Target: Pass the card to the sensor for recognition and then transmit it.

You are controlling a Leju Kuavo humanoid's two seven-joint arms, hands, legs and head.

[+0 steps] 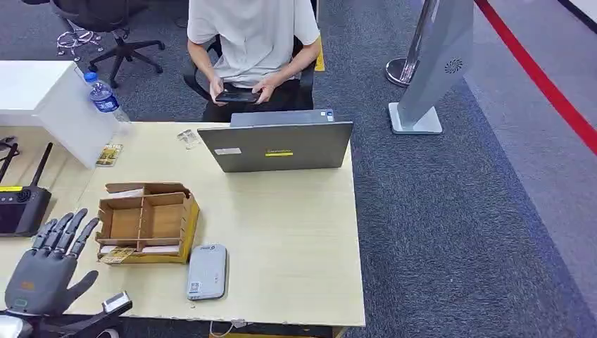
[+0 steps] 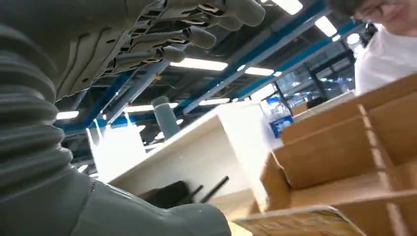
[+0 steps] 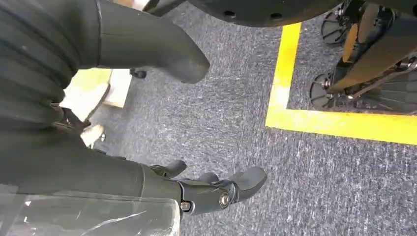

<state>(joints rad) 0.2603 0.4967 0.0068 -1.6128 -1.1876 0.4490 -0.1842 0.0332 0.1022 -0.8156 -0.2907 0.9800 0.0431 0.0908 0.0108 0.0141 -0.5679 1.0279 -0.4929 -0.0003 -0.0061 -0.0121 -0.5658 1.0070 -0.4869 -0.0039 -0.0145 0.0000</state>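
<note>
Table (image 1: 296,232): pale wood-look laminate, smooth, matt. Compartment box (image 1: 146,222) at its 8 o'clock: brown corrugated cardboard, matt, raw edges. Card (image 1: 117,255) on the box's front lip: printed, slightly glossy. Sensor (image 1: 207,272) at 6 o'clock: grey plastic, smooth, satin. Laptop (image 1: 276,146) at 12 o'clock: dark grey lid, matt. Bottle (image 1: 105,96): clear glossy plastic, blue label. Left hand (image 1: 46,267): grey matt plastic, ribbed rubbery wrist cover. Floor (image 1: 457,232): blue-grey carpet, rough. Right hand (image 3: 216,189): dark plastic, slight sheen.

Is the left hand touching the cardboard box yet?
Apart. In the head view the left hand hovers open beside the cardboard box, and the left wrist view shows open space between its fingertips and the box's wall.
</note>
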